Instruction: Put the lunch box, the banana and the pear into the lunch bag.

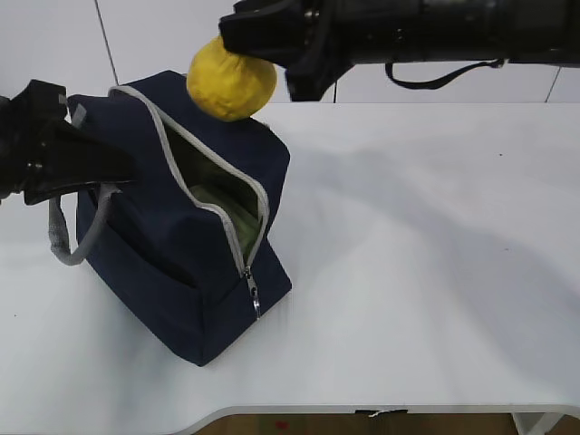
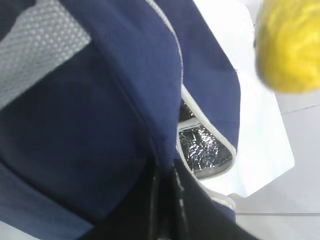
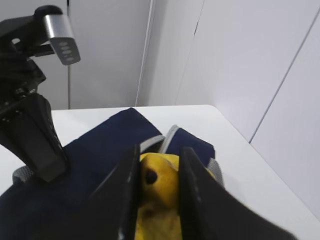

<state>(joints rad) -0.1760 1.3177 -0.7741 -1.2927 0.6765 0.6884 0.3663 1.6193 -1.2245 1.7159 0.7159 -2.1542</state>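
Note:
The navy lunch bag (image 1: 172, 236) stands on the left of the white table with its grey zipper open. A pale green surface (image 1: 222, 204) shows inside the opening; I cannot tell if it is the lunch box lid. The banana is out of view. My right gripper (image 1: 249, 50) is shut on the yellow pear (image 1: 231, 83) and holds it just above the bag's far top edge. In the right wrist view the pear (image 3: 160, 185) sits between the fingers (image 3: 125, 180). My left gripper (image 2: 167, 200) is shut on the bag's fabric (image 2: 100, 125) at its left end.
The white table (image 1: 435, 254) stretches to the right of the bag. Silver foil lining (image 2: 202, 150) shows in the bag's mouth. The bag's grey handle (image 1: 63, 240) hangs at its left. The zipper pull (image 1: 256, 297) hangs at the front corner. The left arm (image 3: 30, 125) stands close beside the bag.

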